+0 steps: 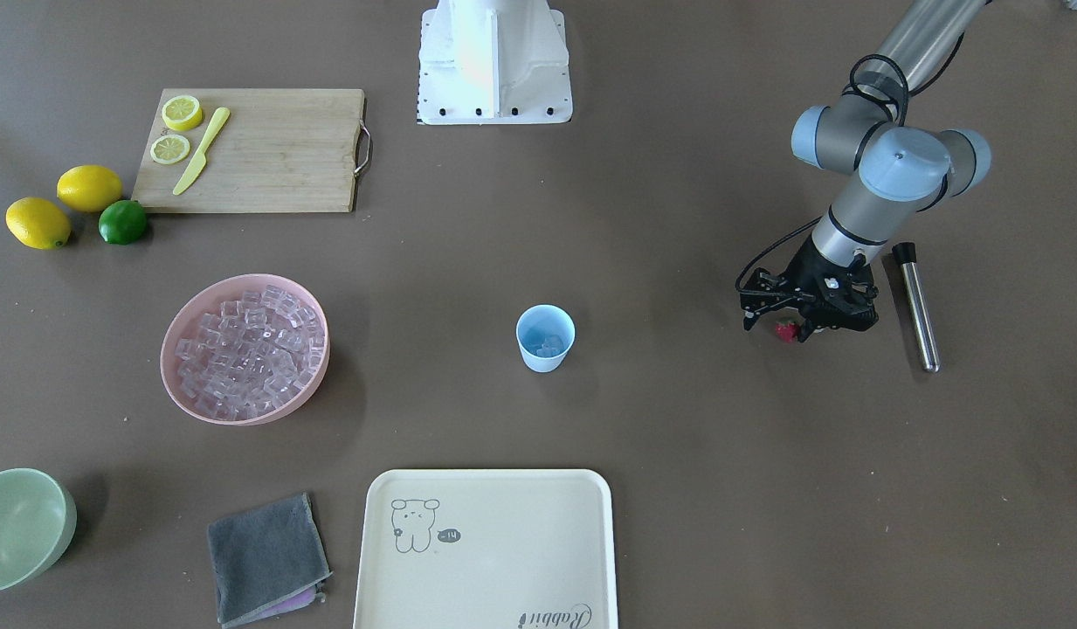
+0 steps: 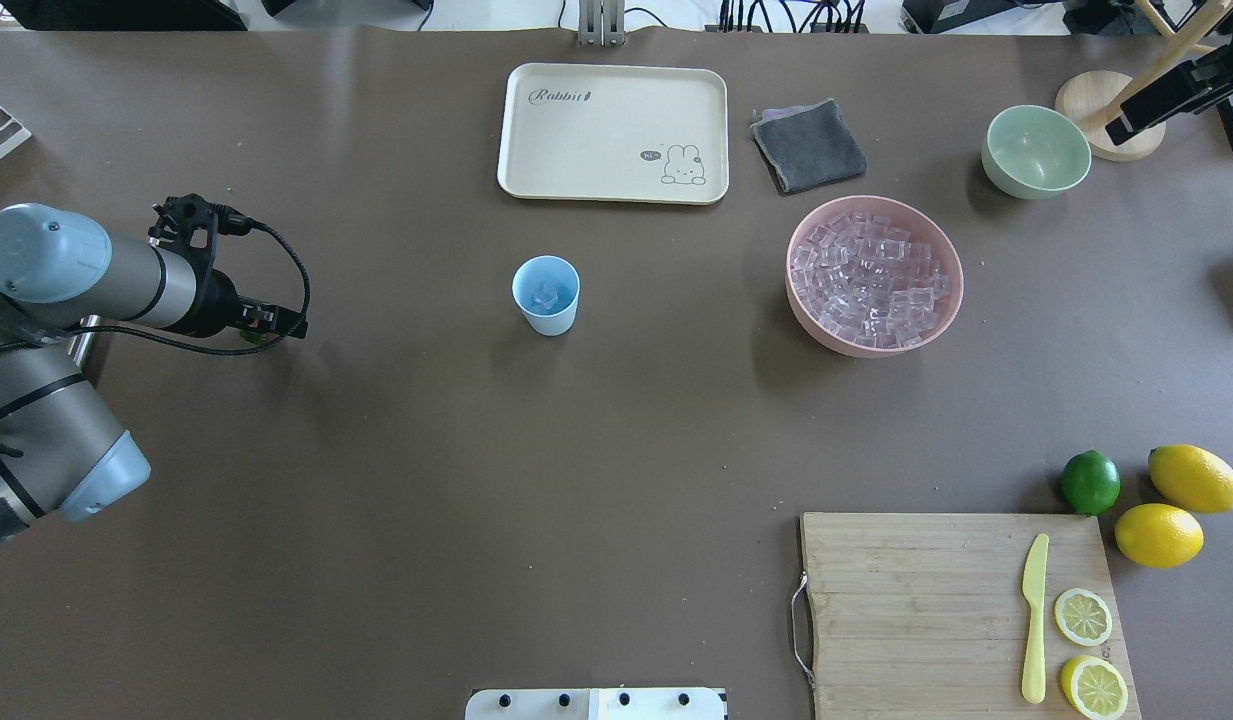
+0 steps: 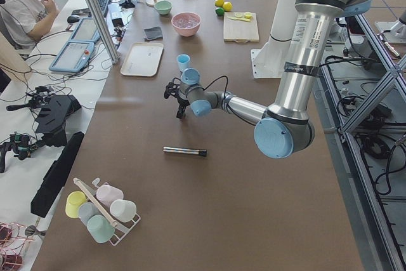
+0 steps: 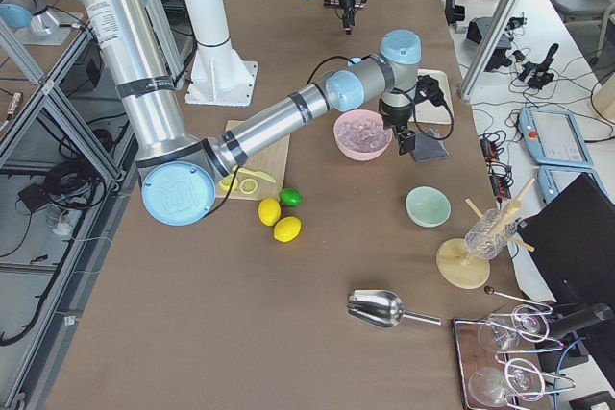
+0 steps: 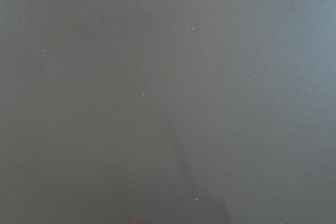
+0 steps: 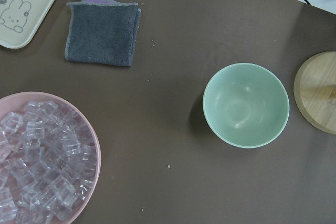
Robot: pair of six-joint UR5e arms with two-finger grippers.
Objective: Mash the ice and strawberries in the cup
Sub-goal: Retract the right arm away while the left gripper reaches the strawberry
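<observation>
Pink bowl (image 1: pixel 168 349) is holding most ice (image 1: pixel 245 349); a few cubes are lying in the cup (image 1: pixel 538 360) at the middle of the counter (image 1: pixel 678 480). Rightward, the left end effector (image 1: pixel 804 330) is hanging low, strawberry (image 1: pixel 786 330) at its tip; whether it is gripping cannot be told.

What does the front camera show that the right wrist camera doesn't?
Only the front view shows the blue cup holding ice, the left gripper at the strawberry, the metal rod and the cutting board. Only the wrist view shows a round wooden disc. Both show the pink bowl of ice, the green bowl, the grey cloth and the tray.
</observation>
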